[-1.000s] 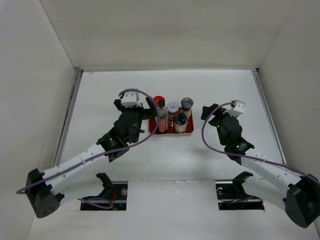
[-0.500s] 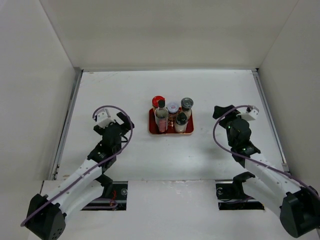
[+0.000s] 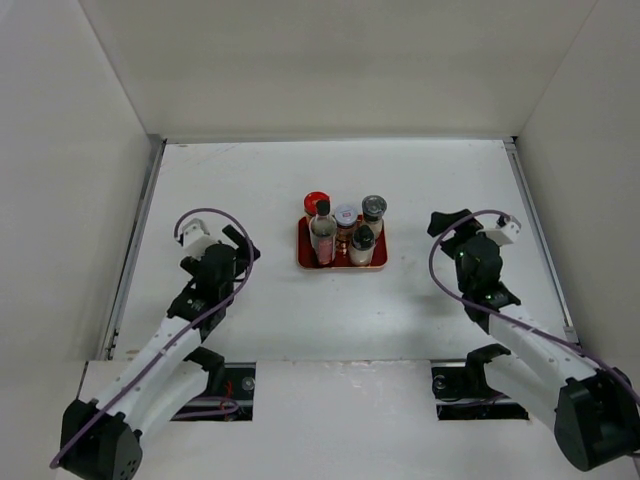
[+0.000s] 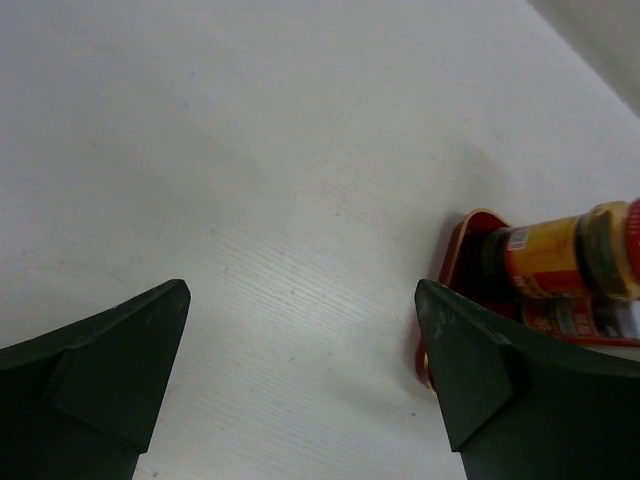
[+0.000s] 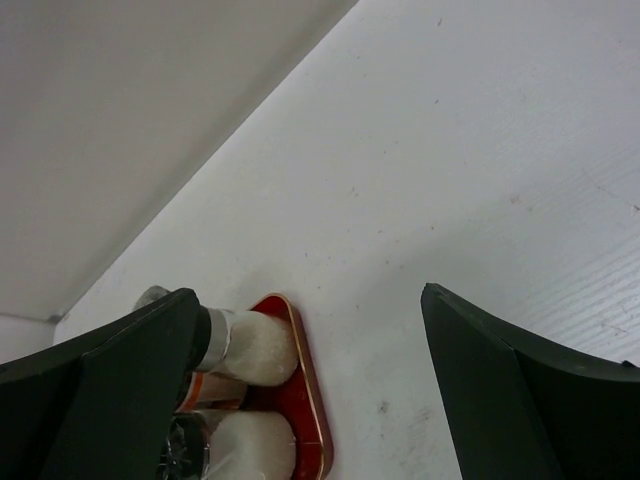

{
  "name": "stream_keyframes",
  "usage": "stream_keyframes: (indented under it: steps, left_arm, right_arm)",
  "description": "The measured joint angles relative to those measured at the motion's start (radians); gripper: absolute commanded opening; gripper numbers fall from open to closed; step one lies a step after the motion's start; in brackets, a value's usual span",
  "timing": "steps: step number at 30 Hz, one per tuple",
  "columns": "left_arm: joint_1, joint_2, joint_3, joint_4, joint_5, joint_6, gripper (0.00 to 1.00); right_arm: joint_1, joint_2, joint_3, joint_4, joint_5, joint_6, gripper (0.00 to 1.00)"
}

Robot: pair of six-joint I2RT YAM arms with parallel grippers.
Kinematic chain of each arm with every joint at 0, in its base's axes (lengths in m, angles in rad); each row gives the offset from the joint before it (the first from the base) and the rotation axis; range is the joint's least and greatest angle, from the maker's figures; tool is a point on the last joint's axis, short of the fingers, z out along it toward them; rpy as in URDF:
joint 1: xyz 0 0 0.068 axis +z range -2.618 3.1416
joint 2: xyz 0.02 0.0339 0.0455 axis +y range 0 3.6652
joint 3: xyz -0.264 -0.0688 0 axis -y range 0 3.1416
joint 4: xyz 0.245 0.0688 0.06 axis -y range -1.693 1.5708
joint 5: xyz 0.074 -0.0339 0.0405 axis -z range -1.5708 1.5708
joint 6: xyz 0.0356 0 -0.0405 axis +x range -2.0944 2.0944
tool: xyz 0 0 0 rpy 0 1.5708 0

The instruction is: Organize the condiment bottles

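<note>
- Left arm: we record it folded back toward the near-left of the table and well apart from the tray. This differs from a second ago, when it reaches right up to the tray's left edge. Left jaws: spread and empty, with bare table between them in the wrist view.
- Red tray: it sits mid-table, in the same place as half a second ago.
- Condiment bottles, all five upright on the tray and packed close:
  - red-lidded jar, far-left corner
  - tall black-capped bottle, just in front of the red-lidded jar
  - pale-lidded jar, far middle
  - short black-capped bottle, near right
  - grey-lidded shaker, far-right corner
- We find no bottle standing loose on the table.
- Right arm: it is drawn further right of the tray than a second ago and barely shifted in the last half second. Right jaws: spread, holding nothing, and aimed toward the tray's right side.
- Reading: both arms are backing off empty-handed from a fully loaded tray, so we judge the organizing done or all but done.
</note>
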Motion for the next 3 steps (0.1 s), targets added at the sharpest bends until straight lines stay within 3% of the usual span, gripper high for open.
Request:
stream_keyframes:
  steps: [3]
  left_arm:
    - [-0.035,-0.067,0.028,-0.014,-0.018,-0.001,1.00]
  right_arm:
    - [0.000,0.007,0.000,0.000,-0.008,0.000,1.00]
